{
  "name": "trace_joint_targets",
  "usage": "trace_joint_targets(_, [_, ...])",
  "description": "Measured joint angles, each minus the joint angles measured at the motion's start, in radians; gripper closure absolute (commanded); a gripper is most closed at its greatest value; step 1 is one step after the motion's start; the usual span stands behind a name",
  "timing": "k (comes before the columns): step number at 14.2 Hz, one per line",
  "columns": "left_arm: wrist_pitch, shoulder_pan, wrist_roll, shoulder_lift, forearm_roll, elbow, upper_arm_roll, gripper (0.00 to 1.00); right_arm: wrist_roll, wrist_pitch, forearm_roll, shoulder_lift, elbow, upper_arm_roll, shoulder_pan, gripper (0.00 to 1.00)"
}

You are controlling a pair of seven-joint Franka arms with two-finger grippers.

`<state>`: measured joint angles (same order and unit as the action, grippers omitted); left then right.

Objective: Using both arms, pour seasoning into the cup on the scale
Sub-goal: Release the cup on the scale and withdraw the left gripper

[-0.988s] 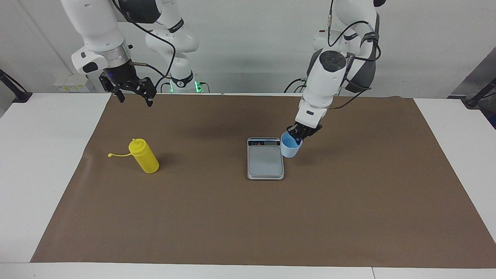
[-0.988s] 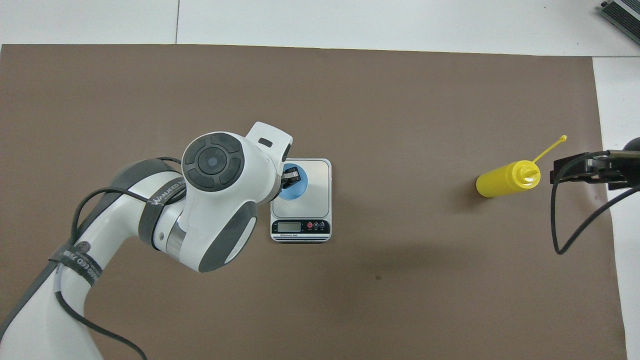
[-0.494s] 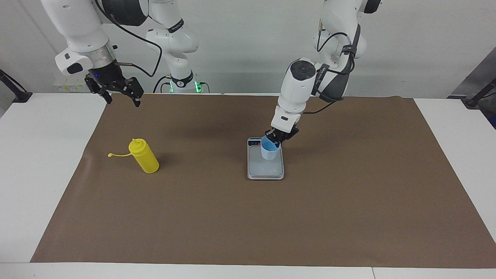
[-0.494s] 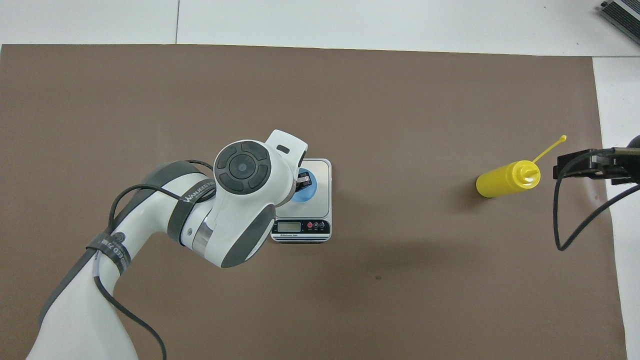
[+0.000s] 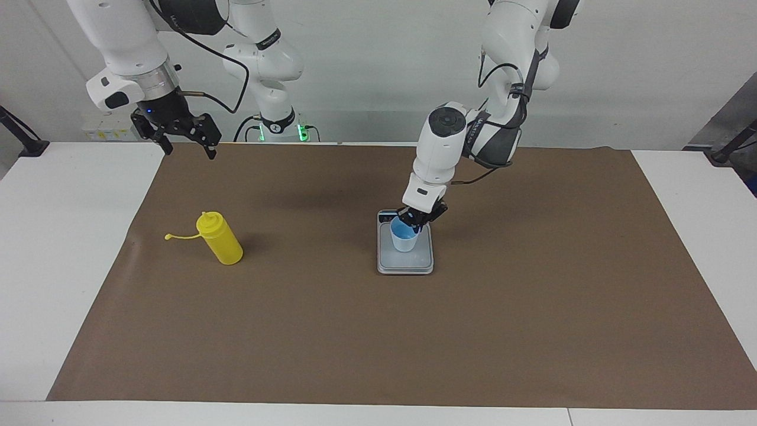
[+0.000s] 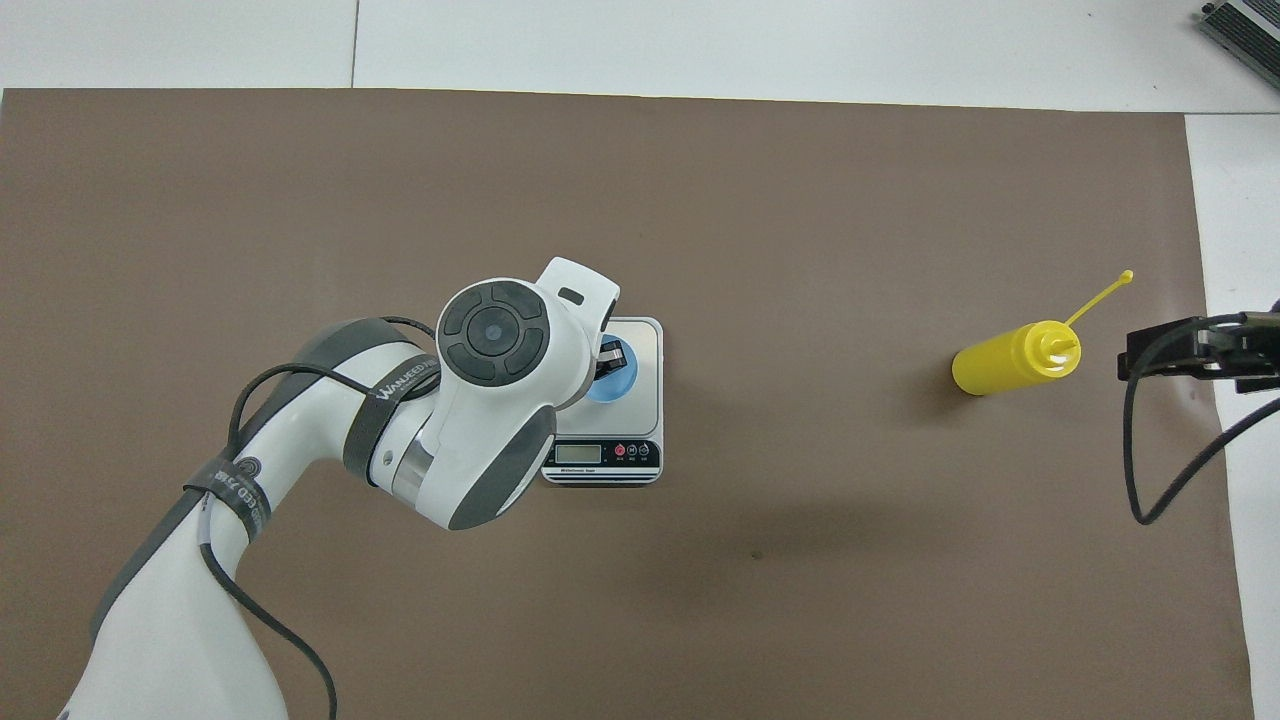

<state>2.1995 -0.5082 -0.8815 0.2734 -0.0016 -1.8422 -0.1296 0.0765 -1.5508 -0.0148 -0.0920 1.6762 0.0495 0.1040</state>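
- Left gripper [image 5: 419,220] low over the scale [image 5: 406,264], fingers clamped on the rim of the light blue cup [image 5: 404,236] at the side toward the left arm.
- Cup upright beneath those fingers, over the grey weighing plate — whether its base touches the plate cannot be told.
- In the overhead view, cup [image 6: 612,372] mostly hidden under the left arm's wrist, only part of its rim showing beside one black finger; scale [image 6: 640,345] with its display end nearer to the robots than the cup.
- Right gripper [image 5: 183,137] up in the air over the brown mat's edge at the right arm's end of the table, fingers apart, nothing between them.
- Yellow seasoning bottle [image 5: 219,238] standing on the mat, well apart from the right gripper's fingers and well apart from the scale; nozzle on top, thin cap strap sticking out sideways toward the table's white edge.
- In the overhead view, bottle [image 6: 1012,357] just beside the right gripper [image 6: 1165,350] in the frame — not touched by it.
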Motion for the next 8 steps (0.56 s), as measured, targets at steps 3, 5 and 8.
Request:
trace_joint_targets(3, [-0.001, 0.001, 0.0, -0.001, 0.038, 0.009, 0.006, 0.0, 0.0, 0.001, 0.0, -0.005, 0.001, 0.0, 0.0, 0.0])
trace_joint_targets(5, [-0.023, 0.017, 0.019, -0.021, 0.049, 0.028, 0.022, 0.0, 0.001, 0.001, 0.0, -0.005, 0.001, 0.0, 0.0, 0.0])
trace_joint_targets(8, [-0.12, 0.099, 0.149, -0.105, 0.051, 0.043, 0.029, 0.0, 0.001, -0.005, 0.0, -0.005, 0.001, 0.0, -0.001, 0.0])
